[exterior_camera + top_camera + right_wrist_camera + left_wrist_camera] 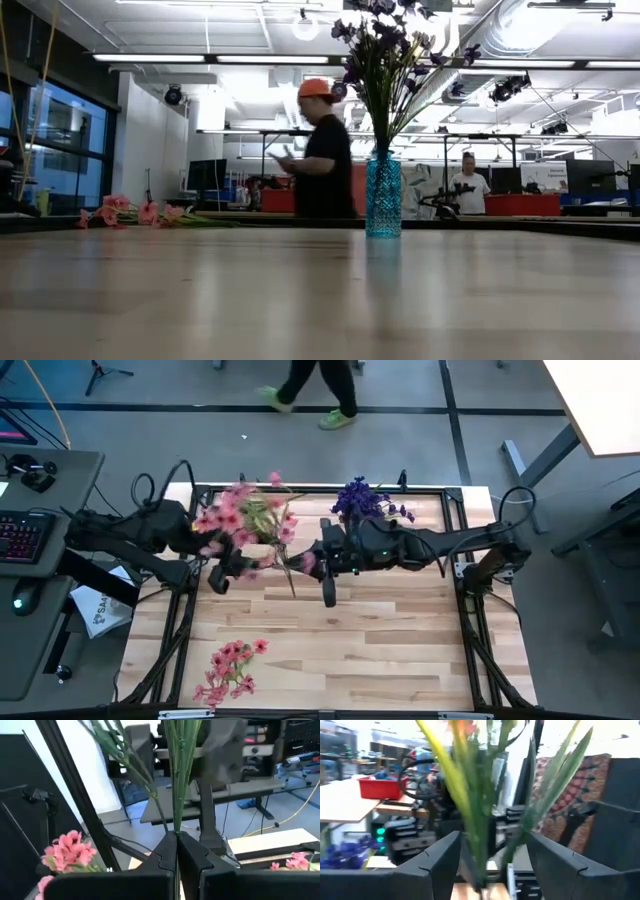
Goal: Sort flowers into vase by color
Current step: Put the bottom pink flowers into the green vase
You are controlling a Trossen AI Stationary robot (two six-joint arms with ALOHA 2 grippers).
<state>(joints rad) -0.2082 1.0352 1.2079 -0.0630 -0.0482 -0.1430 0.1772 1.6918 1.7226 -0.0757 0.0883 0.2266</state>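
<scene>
My right gripper (312,563) (176,851) is above the table's middle, shut on a bunch of pink flowers (243,518) with long green stems. My left gripper (228,571) (492,867) is open just left of it. Its fingers stand on either side of the same green stems (479,837), and I see no touch. A blue glass vase (383,196) holding purple flowers (362,498) stands near the far edge. Another pink sprig (230,665) lies flat near the near edge. In the low view, pink blossoms (128,212) lie on the table at the left. My right gripper pinches several green stems (176,827) of the pink bunch between its two fingers, which lie across them. The stems run on past the fingers toward the blossoms (69,851). The bunch is lifted clear of the table, and a stem end (292,590) sticks out on the near side.
Black frame rails (455,510) run along the table's sides and far edge. A desk with a keyboard (22,535) stands to the left. A person (322,160) walks behind the far edge, and another stands farther back. Bare wood (390,650) lies in front of the arms.
</scene>
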